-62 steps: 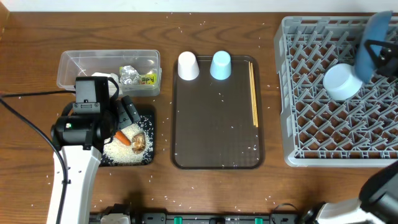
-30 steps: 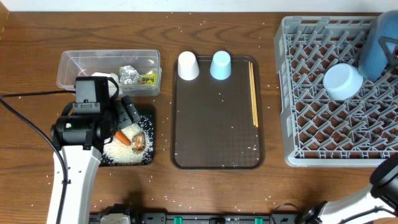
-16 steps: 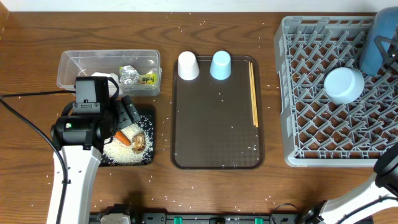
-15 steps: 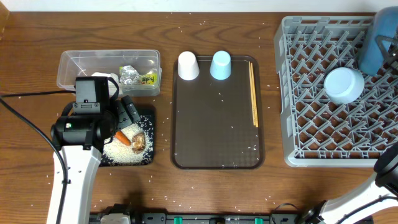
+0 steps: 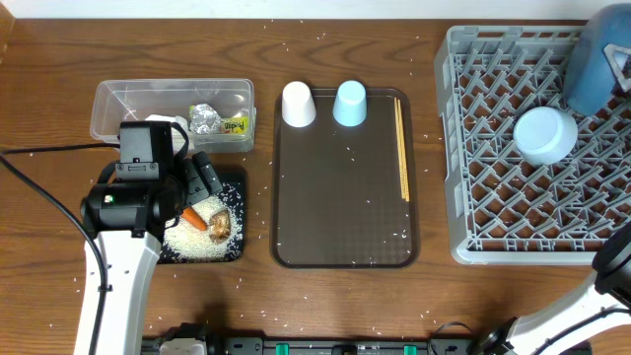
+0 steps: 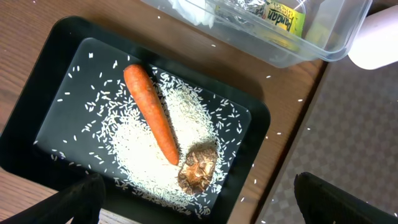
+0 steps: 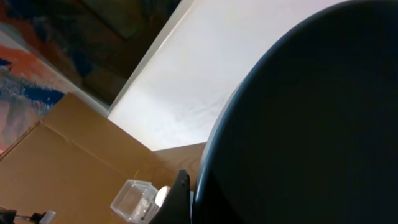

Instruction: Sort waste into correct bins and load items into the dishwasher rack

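Note:
My right gripper is shut on the dark-blue plate, held on edge over the far right corner of the grey rack; the plate fills the right wrist view. The white bowl lies upside down in the rack. My left gripper is open and empty above the black tray, which holds the carrot, brown lump and rice. The clear tub holds the foil ball, packet and napkin.
A brown serving tray in the middle carries an upturned white cup, a light-blue cup and chopsticks along its right side. Rice grains lie scattered over the wooden table.
The plate has shifted toward the rack's far right corner and is tipped flatter. The bowl has barely moved in the rack. The left arm has not moved.

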Controlling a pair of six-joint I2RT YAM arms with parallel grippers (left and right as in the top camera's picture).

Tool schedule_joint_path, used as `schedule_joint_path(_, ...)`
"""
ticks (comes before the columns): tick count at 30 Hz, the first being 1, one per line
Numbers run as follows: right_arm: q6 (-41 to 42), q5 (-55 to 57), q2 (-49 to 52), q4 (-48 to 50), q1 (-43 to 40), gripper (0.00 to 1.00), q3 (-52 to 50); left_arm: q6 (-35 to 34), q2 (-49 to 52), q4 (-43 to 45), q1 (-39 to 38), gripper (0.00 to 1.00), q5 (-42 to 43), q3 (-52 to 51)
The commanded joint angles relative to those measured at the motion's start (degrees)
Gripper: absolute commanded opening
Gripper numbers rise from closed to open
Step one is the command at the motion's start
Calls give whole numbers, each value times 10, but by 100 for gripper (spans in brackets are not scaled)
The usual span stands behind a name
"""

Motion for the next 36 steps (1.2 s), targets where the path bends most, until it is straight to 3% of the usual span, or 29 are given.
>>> schedule_joint_path(1,1,10,2,1,18,1,6,3,2,-2,1,98,-5,-1)
schedule_joint_path(9,-81,14,2,-101,19,1,6,3,2,-2,1,98,-5,-1)
schedule_joint_path(18,-91,27,2,-113,3,1,6,3,2,-2,1,98,-5,-1)
schedule_joint_path(27,-73,7,2,-112,-43,1,6,3,2,-2,1,98,-5,-1)
schedule_joint_path(31,-50,-6,2,-111,-64,13,6,3,2,-2,1,98,-5,-1)
schedule_joint_path(36,8,-3,1,-108,-83,11,6,3,2,-2,1,98,-5,-1)
